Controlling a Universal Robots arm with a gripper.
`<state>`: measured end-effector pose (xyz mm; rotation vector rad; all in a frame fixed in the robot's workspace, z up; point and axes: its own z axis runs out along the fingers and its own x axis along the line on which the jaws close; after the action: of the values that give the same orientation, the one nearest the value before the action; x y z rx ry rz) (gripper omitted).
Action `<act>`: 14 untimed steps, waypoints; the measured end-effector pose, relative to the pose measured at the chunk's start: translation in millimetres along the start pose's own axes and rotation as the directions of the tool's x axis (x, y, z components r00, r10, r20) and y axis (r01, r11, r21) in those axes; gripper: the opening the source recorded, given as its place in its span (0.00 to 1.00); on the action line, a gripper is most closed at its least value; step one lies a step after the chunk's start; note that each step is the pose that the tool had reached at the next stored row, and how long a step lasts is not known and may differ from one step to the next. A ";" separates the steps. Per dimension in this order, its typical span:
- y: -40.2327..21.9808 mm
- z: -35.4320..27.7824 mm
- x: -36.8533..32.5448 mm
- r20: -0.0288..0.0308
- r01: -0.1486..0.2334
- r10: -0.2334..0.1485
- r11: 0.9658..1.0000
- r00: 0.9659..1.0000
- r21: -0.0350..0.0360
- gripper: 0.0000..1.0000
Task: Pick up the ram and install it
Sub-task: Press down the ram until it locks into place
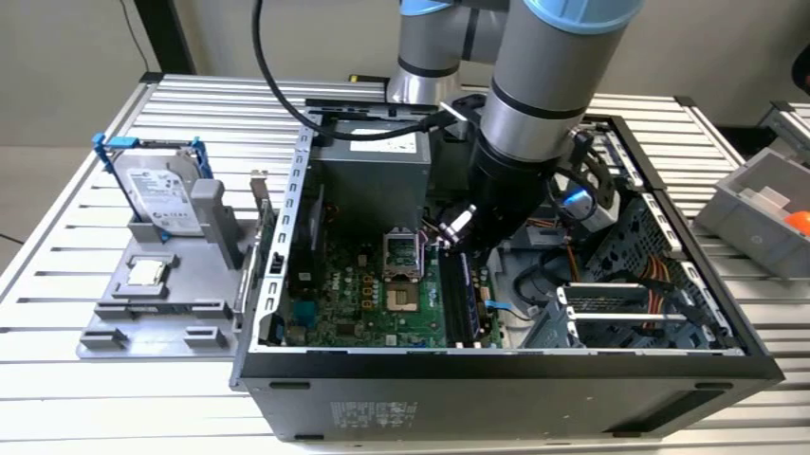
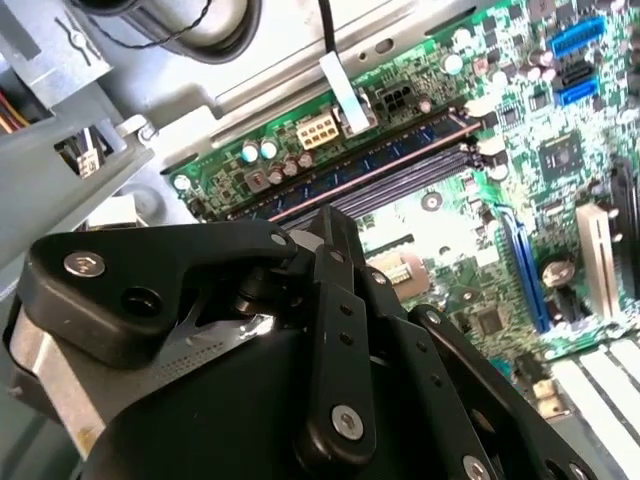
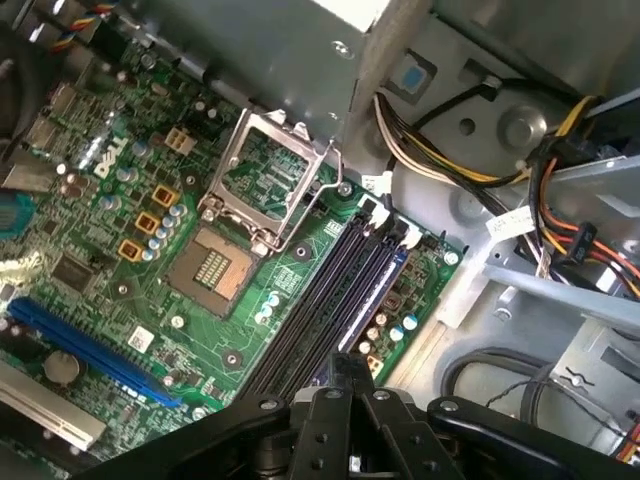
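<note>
Gripper (image 1: pixel 452 237) low inside open computer case (image 1: pixel 506 365), right above the motherboard's memory slots (image 3: pixel 335 290). Finger state: cannot tell. Ram (image 1: pixel 457 294) sits in slot just beneath gripper.

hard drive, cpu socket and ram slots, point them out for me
hard drive (image 1: pixel 162 192): exterior view, its silver label face
cpu socket (image 3: pixel 213 266): first wrist view, the bare pin field
ram slots (image 3: pixel 330 290): first wrist view, mid-length of the dark rails
</note>
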<state>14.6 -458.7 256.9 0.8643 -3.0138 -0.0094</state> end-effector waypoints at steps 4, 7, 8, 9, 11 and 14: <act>-0.3 0.0 -0.6 0.000 0.042 -0.042 0.999 0.999 0.000 0.00; -0.6 0.0 -1.0 -0.001 0.073 -0.073 0.997 0.997 0.000 0.00; -0.7 0.0 -1.2 -0.001 0.085 -0.085 0.996 0.996 0.000 0.00; -0.8 0.0 -1.3 -0.001 0.095 -0.095 0.996 0.996 0.000 0.00; -0.9 0.0 -1.5 -0.001 0.117 -0.117 0.993 0.993 0.000 0.00; -1.1 0.0 -1.8 -0.001 0.150 -0.150 0.989 0.989 0.001 0.00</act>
<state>16.7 -458.7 256.9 1.0885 -2.9398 -0.0086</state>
